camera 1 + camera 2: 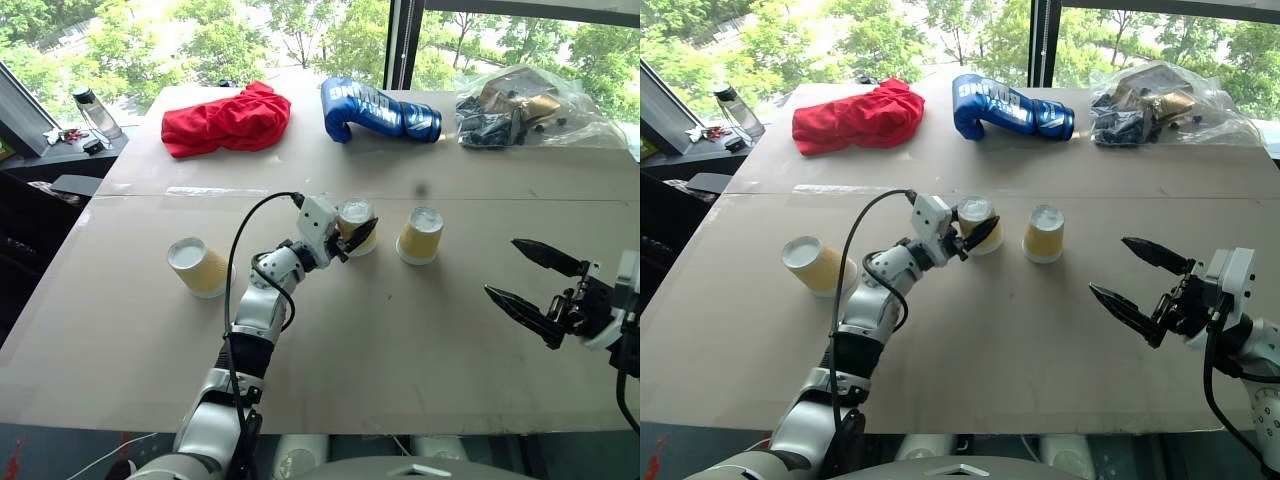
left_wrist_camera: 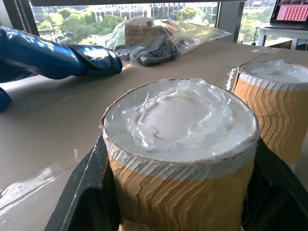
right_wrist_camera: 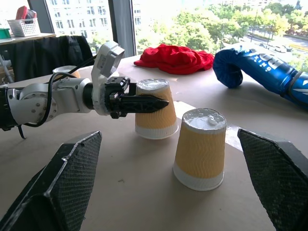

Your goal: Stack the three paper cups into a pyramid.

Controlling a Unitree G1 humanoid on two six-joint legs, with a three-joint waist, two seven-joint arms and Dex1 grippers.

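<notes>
Left hand [image 1: 358,237] clamping middle cup [image 1: 357,217], laptop [image 2: 290,10] behind

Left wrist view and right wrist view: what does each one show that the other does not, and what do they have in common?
Left wrist view, not the right: a plastic bag of items and a laptop screen far off. Right wrist view, not the left: the red cloth, the left gripper seen from outside, shut on the held cup, and the open right gripper. Both: the held cup, the second cup standing beside it, apart, and the blue glove.
</notes>
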